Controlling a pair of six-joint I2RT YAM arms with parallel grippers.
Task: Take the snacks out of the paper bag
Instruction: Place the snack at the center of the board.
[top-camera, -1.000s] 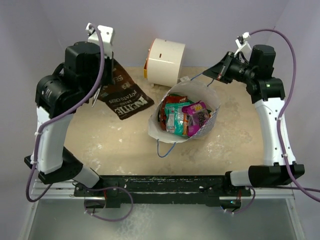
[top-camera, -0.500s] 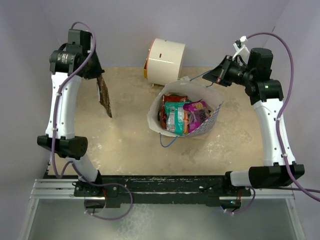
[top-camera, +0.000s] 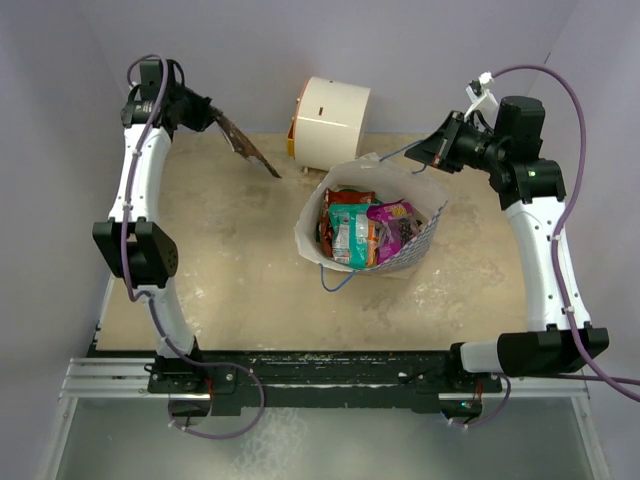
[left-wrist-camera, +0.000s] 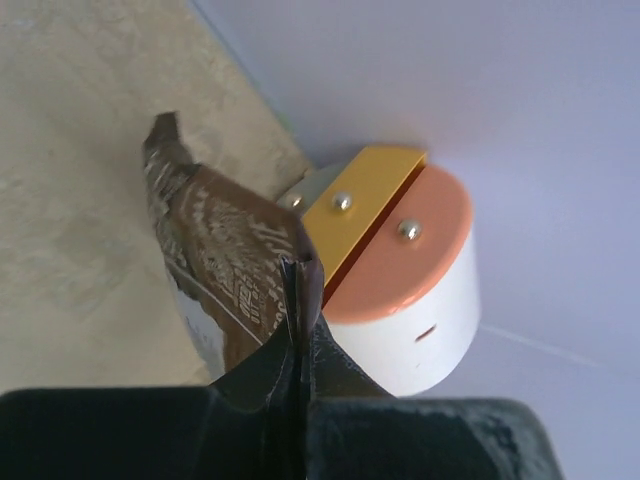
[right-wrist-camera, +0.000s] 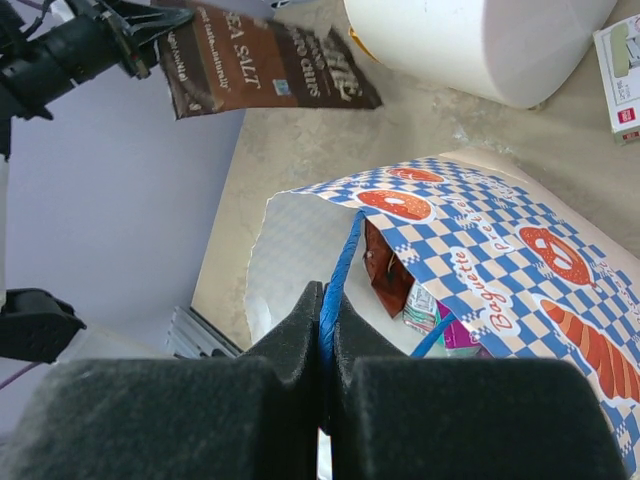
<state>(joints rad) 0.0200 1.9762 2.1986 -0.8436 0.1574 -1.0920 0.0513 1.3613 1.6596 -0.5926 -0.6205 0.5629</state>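
While "SEA SALT" is being shown on the dark brown chips bag (right-wrist-camera: 265, 65), that packet is being pinched by one edge in the closed left gripper (left-wrist-camera: 297, 300), just before the white cylindrical appliance (left-wrist-camera: 400, 290). A blue string handle (right-wrist-camera: 345, 250) is being clamped by the right gripper (right-wrist-camera: 325, 300). "Baguette" is being displayed on the paper bag (right-wrist-camera: 480, 250) just beyond it, with other snacks (top-camera: 365, 230) inside. Both arms are being held raised and outstretched.
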